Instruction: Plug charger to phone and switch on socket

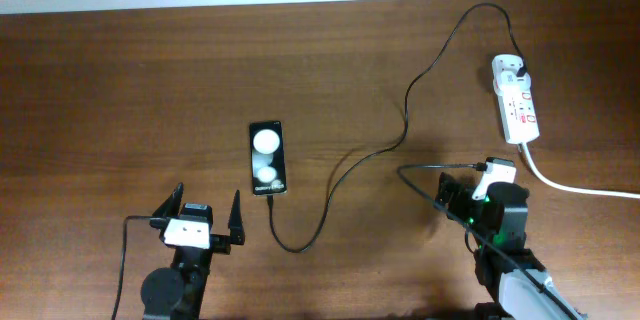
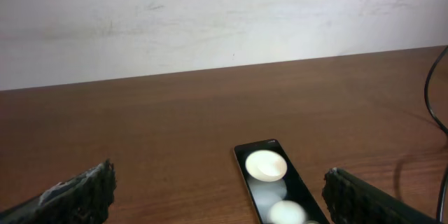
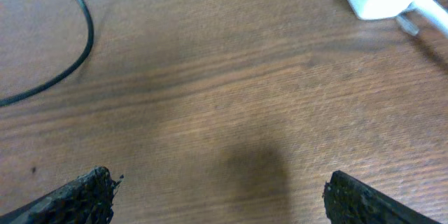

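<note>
Phone (image 1: 267, 159) lies flat just beyond the spread left gripper (image 1: 208, 200).

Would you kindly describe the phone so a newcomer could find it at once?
Look at the wooden table, slightly left of its middle. There lies the phone, a black slab beside the thin black cable. It alone has a glossy screen showing two white spots.

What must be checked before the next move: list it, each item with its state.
1. Left gripper open, empty: ok.
2. Right gripper open, empty: ok.
3. Phone flat, uncovered, ahead of the left gripper: ok.
4. Charger tip seated in the phone: cannot tell; it ends at the phone's near edge.
5. Charger's far end plugged into socket: ok.
6. Socket switched on: cannot tell.
</note>
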